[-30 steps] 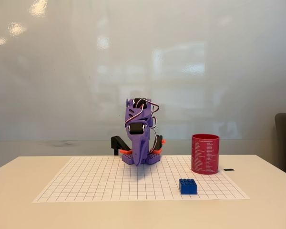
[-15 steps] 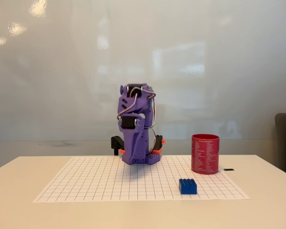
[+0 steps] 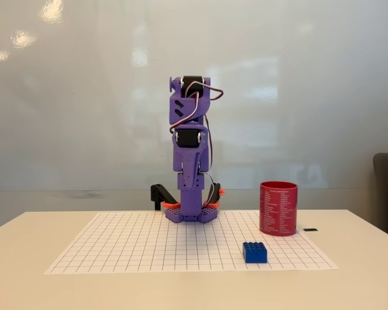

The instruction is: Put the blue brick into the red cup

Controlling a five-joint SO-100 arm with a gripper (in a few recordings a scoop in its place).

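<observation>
You see the arm [image 3: 189,155] upright at frame centre; the claw's state cannot be told. The brick [image 3: 255,252] lies on the grid sheet [image 3: 129,245] at lower right, near the cup [image 3: 278,208] behind it.

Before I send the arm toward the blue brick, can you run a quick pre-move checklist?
1. Blue brick lies free on the grid sheet, studs up: ok.
2. Red cup upright, behind the brick and apart from it: ok.
3. Cup mouth clear inside: cannot tell, rim seen side-on.
4. Purple arm raised, away from both things: ok.
5. Tool open or shut: cannot tell from this front view.
</observation>
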